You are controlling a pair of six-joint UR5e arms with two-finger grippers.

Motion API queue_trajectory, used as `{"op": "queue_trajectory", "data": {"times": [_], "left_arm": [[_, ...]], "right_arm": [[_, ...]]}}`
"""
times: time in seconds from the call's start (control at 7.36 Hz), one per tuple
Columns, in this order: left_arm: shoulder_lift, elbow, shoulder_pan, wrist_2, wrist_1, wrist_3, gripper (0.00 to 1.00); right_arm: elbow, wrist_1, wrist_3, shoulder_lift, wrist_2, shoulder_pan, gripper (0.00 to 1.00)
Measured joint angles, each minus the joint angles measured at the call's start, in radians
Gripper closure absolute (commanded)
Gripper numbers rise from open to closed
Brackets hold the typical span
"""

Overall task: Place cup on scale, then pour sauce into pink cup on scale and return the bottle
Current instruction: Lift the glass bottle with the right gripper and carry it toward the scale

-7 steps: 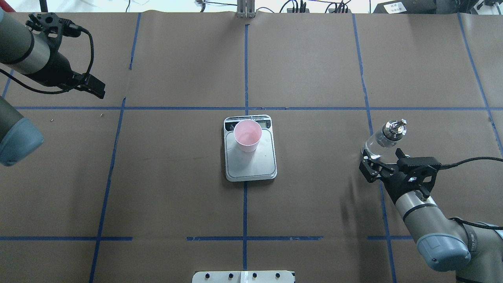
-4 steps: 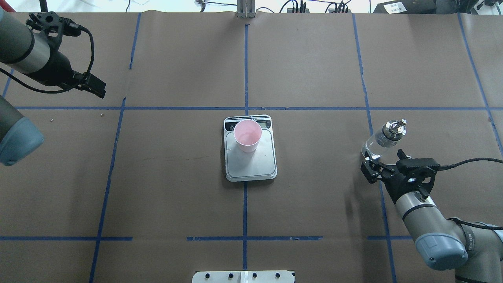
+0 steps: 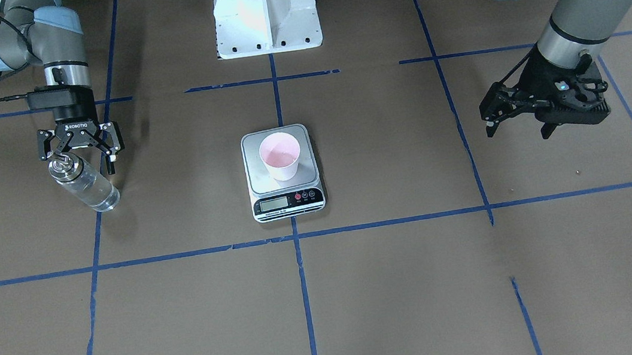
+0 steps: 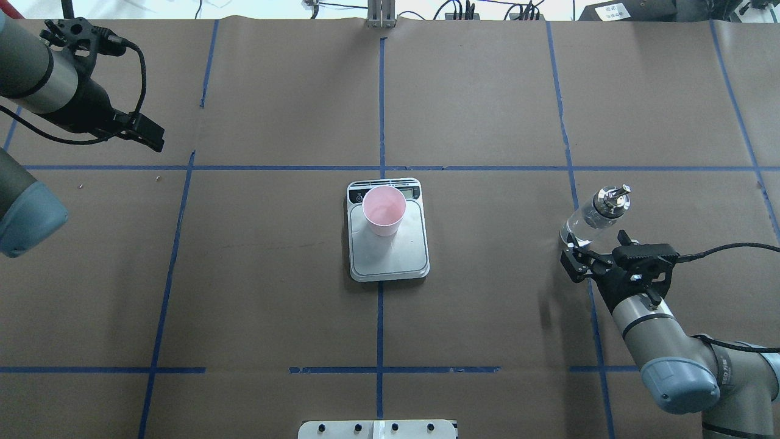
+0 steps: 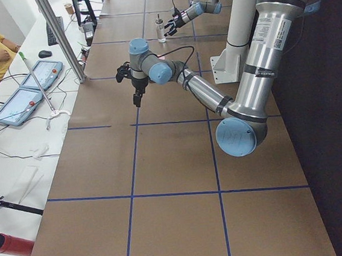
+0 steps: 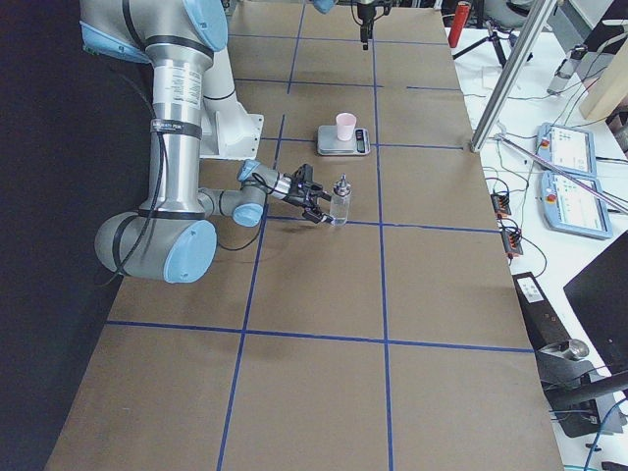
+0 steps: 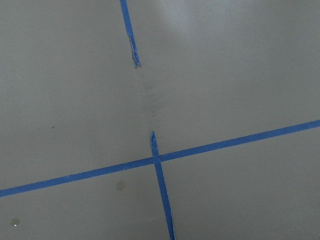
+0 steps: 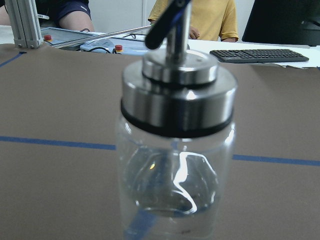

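Observation:
The pink cup (image 4: 384,210) stands upright on the far part of the scale (image 4: 390,259), next to its display strip (image 3: 287,201). The clear glass bottle (image 4: 594,216) with its silver cap stands upright on the table at the right. A little clear sauce sits in its bottom (image 8: 172,200). My right gripper (image 4: 592,257) is open just behind the bottle on the robot's side, with its fingers (image 3: 113,147) spread to either side of the cap and off the glass. My left gripper (image 4: 149,134) hangs open and empty over the far left of the table.
Brown paper with blue tape lines (image 4: 380,110) covers the table. The robot's white base (image 3: 265,9) stands at the near edge. Operators, tablets (image 6: 569,147) and a keyboard (image 8: 257,55) are beyond the table's far edge.
My right gripper has come down and slightly forward toward the bottle. The bottle, cup and scale have not moved. The left arm has barely shifted.

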State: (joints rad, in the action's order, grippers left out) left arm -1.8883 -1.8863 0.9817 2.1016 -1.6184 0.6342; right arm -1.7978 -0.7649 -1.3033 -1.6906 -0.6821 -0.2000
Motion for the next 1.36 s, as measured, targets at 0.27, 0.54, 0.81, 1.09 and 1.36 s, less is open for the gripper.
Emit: {"op": "queue_trajectory", "data": {"times": [0.27, 0.54, 0.81, 1.09, 1.36], "left_arm": [[0.000, -0.001, 0.000, 0.000, 0.000, 0.001, 0.00], [-0.001, -0.002, 0.000, 0.000, 0.000, 0.001, 0.00], [-0.001, -0.003, 0.000, 0.000, 0.000, 0.007, 0.00], [-0.004, -0.004, 0.000, 0.000, 0.002, 0.013, 0.00], [-0.009, -0.005, -0.001, -0.002, 0.005, 0.015, 0.00]], "right_arm": [[0.020, 0.000, 0.014, 0.032, -0.001, -0.024, 0.01], [0.034, 0.003, 0.039, 0.061, -0.002, -0.045, 0.01], [0.041, 0.029, 0.053, 0.069, -0.002, -0.057, 0.01], [0.079, 0.105, 0.056, 0.071, -0.002, -0.059, 0.02], [0.112, 0.168, 0.058, 0.073, -0.003, -0.058, 0.35]]}}
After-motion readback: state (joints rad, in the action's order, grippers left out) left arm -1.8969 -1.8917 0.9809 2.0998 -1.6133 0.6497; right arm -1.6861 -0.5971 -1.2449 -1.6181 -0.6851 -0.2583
